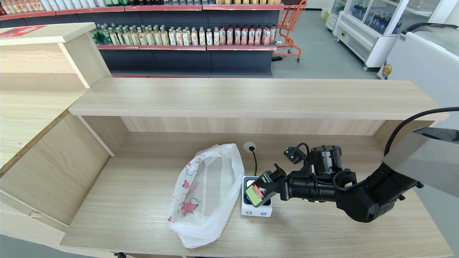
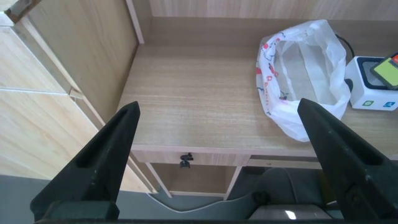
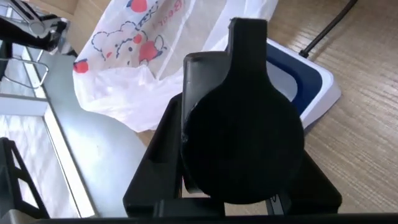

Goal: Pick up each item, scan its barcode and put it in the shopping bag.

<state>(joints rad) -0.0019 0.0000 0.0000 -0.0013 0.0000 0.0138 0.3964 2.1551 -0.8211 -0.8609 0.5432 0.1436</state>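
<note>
Holding green-red packet [image 1: 256,194] over white scanner [image 1: 254,212], right pincer [image 1: 264,184] clamped on it. Shopping bag [image 1: 206,193] just beside scanner on surface [image 1: 322,229]. Left pincer [image 2: 217,124] spread wide.

Got a bag [image 1: 206,193] lying on the desk [image 1: 322,229], a bit left of centre. Just right of it, pressed up close (can't tell if actually touching), got the scanner [image 1: 256,209], also on the desk. Right over the scanner: an item [image 1: 259,192] pinched in the right gripper [image 1: 263,188], arm off to the right. Behind the scanner, a cable [image 1: 255,161] running a short way to a socket [image 1: 249,146] in the desk by the back wall. Above and beyond that, a ledge [image 1: 251,96] across the full width. Way past the ledge, shelves [image 1: 186,36] of bottles, a cart [image 1: 292,25] to their right, freezers [image 1: 362,28] further right still.
</note>
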